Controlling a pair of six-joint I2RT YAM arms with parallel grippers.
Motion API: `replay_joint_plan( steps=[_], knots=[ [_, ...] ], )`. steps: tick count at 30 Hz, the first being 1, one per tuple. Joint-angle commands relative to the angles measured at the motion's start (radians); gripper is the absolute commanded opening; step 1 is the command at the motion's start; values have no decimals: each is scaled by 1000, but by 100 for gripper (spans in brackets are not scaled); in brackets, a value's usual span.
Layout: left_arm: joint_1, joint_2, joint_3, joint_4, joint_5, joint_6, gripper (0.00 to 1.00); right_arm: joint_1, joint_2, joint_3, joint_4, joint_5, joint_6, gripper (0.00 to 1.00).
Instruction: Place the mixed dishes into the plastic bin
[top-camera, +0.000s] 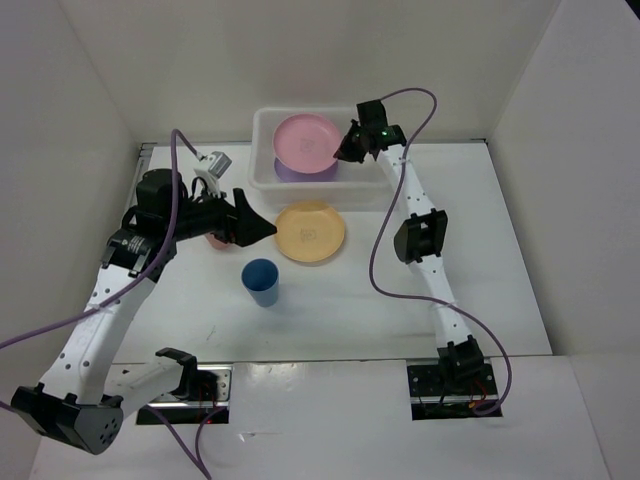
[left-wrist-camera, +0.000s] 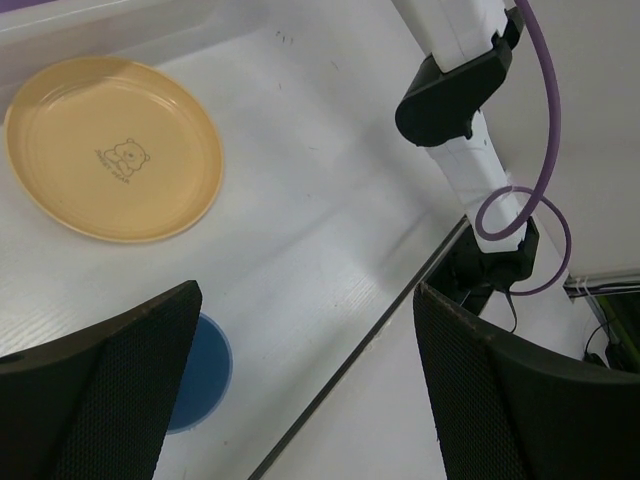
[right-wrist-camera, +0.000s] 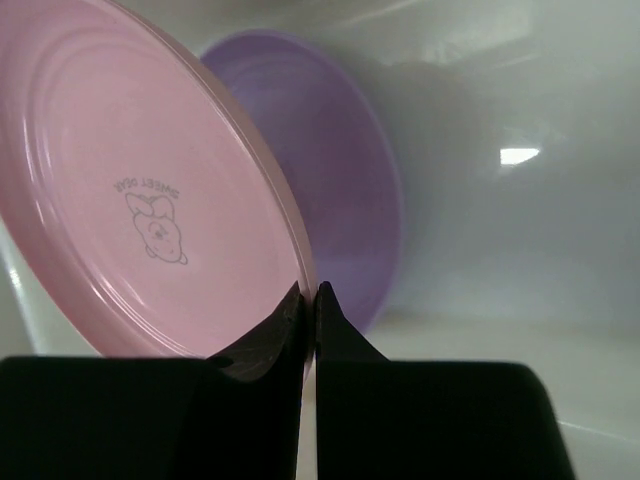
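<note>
- Bin (top-camera: 264, 150), upper centre: purple plate (right-wrist-camera: 350, 180) in; pink plate (top-camera: 305, 142) tilted inside, rim pinched by right gripper (right-wrist-camera: 310, 298);
- Outstanding, mid-frame: yellow plate (top-camera: 310, 232); blue cup (top-camera: 261, 280);
- Left gripper (left-wrist-camera: 305, 300): wide, empty

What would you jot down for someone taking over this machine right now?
Left tool: open, empty, above the table beside the round yellow-orange plastic plate.
Right tool: shut on the rim of the round pink plastic plate, tilted inside the translucent white rectangular plastic bin.
Done: the round light purple plastic plate lies in the bin.
Left: release the pink plate; bin the yellow-orange plate and the small blue plastic cup, both on the table. A reddish thing under the left arm is mostly hidden.
</note>
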Motion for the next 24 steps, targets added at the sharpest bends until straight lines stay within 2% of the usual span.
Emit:
replay_joint_plan(
  steps=[1, 5, 11, 12, 15, 16, 19, 24],
  knots=[
    [5, -1, -13, 43, 19, -5, 93, -4, 32, 81, -58, -13, 14, 0],
    [5, 9, -23, 43, 19, -5, 93, -4, 73, 111, -81, 8, 3, 0],
    [5, 9, -23, 43, 19, -5, 93, -4, 84, 111, -100, 31, -6, 16],
    [5, 9, -32, 43, 19, -14, 93, 5, 74, 111, -101, 31, -15, 30],
    [5, -1, -32, 43, 19, -14, 93, 5, 63, 111, -101, 31, -16, 48],
    [5, -1, -32, 43, 19, -14, 93, 5, 35, 111, -101, 31, -16, 60],
    [5, -10, -9, 25, 19, -14, 93, 5, -29, 111, -101, 31, -25, 75],
    [5, -40, 10, 25, 10, -32, 93, 27, -190, 111, -148, 51, -67, 83]
  ],
)
